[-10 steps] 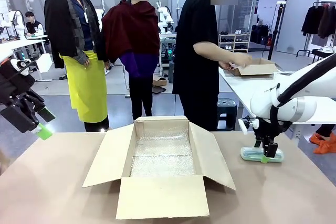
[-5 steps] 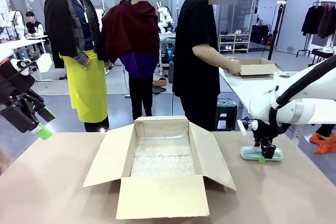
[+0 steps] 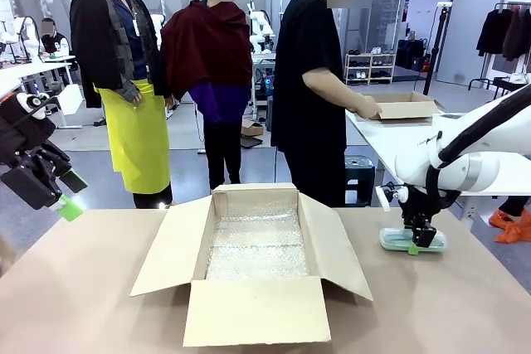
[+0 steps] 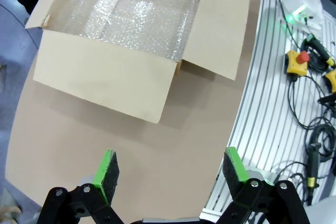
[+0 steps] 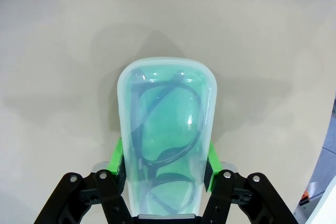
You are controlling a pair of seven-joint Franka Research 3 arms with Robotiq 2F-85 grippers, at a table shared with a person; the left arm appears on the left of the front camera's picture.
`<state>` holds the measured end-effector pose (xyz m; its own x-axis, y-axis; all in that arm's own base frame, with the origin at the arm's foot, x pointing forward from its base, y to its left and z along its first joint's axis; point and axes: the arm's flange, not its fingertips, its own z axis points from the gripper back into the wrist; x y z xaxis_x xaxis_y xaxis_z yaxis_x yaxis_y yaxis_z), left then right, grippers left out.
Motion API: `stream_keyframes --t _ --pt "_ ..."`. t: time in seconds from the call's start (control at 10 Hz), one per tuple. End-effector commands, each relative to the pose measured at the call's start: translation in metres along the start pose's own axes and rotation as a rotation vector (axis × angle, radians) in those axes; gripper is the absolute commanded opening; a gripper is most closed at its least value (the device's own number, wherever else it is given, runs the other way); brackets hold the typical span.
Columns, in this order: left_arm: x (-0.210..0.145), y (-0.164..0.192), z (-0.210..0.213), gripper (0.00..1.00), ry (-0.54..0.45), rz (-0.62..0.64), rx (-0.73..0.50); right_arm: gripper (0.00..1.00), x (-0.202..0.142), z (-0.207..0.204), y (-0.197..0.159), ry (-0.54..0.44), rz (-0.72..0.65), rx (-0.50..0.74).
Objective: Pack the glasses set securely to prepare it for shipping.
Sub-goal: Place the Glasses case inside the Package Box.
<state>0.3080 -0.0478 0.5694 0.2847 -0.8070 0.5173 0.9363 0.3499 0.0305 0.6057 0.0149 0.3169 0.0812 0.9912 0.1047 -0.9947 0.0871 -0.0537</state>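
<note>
A tan table [image 3: 83, 288] fills the foreground of a bright workshop, with an open cardboard box [image 3: 249, 312] at its middle, all four flaps spread. A sheet of bubble wrap [image 3: 253, 246] lines the box floor.

Toward the table's right end the mint-green case [image 3: 437, 244] lies flat on the bare surface, well apart from the box. The right claw [image 3: 412, 242] is down over it. In the right wrist view the case [image 5: 163, 114] runs lengthwise between the green pads [image 5: 118, 158], which press on its two long sides, so the claw [image 5: 164, 161] is closed narrow on the case. Dark-framed eyeglasses show through the lid, and the table [image 5: 252, 35] around it is plain and pale.

The left claw [image 3: 71, 195] hangs in the air off the table's left end. From its own wrist its fingers stand wide apart with nothing between them [image 4: 170, 166], high above the table [image 4: 157, 150], the box [image 4: 105, 82] and the bubble wrap [image 4: 131, 14]. Along the table's edge runs a ribbed metal rail [image 4: 262, 108] carrying a yellow stop button with a red cap [image 4: 298, 59] and loose black cables [image 4: 310, 129].

Beyond the far side a person in a black T-shirt [image 3: 311, 80] stands turned to a white side table [image 3: 390, 143], both hands at a second, smaller cardboard box [image 3: 406, 107]. A clothes rack [image 3: 502, 31] stands farther back on the grey floor.
</note>
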Motion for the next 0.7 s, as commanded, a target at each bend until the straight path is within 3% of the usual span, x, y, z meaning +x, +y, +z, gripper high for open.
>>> stream_keyframes --t 0.0,0.6 --pt "-0.001 0.001 0.003 1.0 -0.005 -0.018 -0.007 0.39 0.017 0.041 0.005 0.027 -0.043 0.024" --pt "-0.001 0.001 0.003 1.0 -0.005 -0.018 -0.007 0.39 0.06 0.138 0.03 0.059 -0.067 0.119"
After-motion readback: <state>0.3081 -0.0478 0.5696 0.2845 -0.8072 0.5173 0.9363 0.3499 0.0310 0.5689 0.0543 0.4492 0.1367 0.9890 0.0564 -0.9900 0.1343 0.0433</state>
